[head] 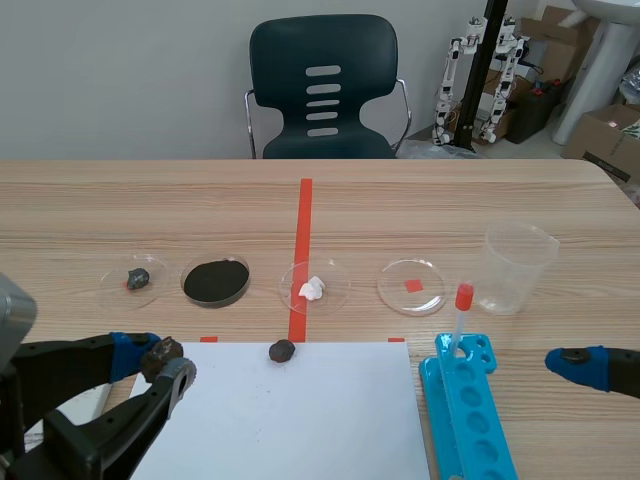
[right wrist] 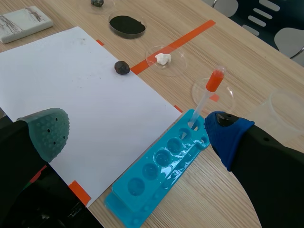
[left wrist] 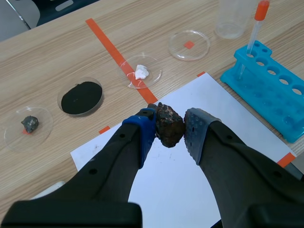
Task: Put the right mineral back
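My left gripper (head: 158, 363) is shut on a rough dark brown mineral (left wrist: 168, 125), held a little above the near left corner of the white paper (head: 300, 420). A smaller dark round mineral (head: 282, 350) lies at the paper's far edge. Beyond the paper is a row of petri dishes: one with a grey stone (head: 137, 279), one with black powder (head: 215, 281), one with a white lump (head: 314, 288), and an empty dish (head: 411, 286) over a red square. My right gripper (right wrist: 137, 133) stands open to the right of the rack.
A blue tube rack (head: 470, 415) with a red-bulbed pipette (head: 461, 312) sits right of the paper. A clear plastic beaker (head: 518, 266) stands behind it. A marble tile (right wrist: 23, 21) lies left of the paper. A dark chair (head: 322, 90) stands across the table.
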`<state>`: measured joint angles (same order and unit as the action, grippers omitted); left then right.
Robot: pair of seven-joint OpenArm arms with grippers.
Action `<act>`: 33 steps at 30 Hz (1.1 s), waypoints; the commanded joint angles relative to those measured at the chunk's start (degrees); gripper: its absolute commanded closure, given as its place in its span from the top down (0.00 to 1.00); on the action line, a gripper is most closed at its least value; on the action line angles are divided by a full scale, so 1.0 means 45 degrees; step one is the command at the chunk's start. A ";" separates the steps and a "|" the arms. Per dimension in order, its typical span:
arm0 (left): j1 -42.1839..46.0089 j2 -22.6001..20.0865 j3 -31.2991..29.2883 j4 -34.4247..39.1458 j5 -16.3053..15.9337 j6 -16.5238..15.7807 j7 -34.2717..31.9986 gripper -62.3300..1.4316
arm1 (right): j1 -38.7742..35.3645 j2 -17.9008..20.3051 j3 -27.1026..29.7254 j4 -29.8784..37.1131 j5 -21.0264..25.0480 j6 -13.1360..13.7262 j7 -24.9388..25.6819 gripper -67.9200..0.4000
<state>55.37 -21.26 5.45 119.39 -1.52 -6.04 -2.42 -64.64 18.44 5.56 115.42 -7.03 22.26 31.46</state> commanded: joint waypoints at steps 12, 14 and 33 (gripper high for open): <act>-0.0073 0.0097 0.0034 0.0160 0.0214 0.0063 -0.0209 0.12 | -0.0024 0.0000 0.0058 0.0112 0.0141 -0.0034 0.0180 0.87; -0.0073 0.0097 0.0034 0.0160 0.0214 0.0063 -0.0214 0.12 | -0.0024 0.0000 0.0058 0.0112 0.0141 -0.0034 0.0180 0.87; -0.4405 0.0097 0.3021 -0.2642 0.0199 0.0058 -0.0078 0.12 | -0.0024 0.0000 0.0058 0.0112 0.0141 -0.0034 0.0180 0.87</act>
<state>36.53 -21.26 18.46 107.26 -0.21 -6.00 -1.96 -64.66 18.44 5.56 115.42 -7.03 22.26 31.46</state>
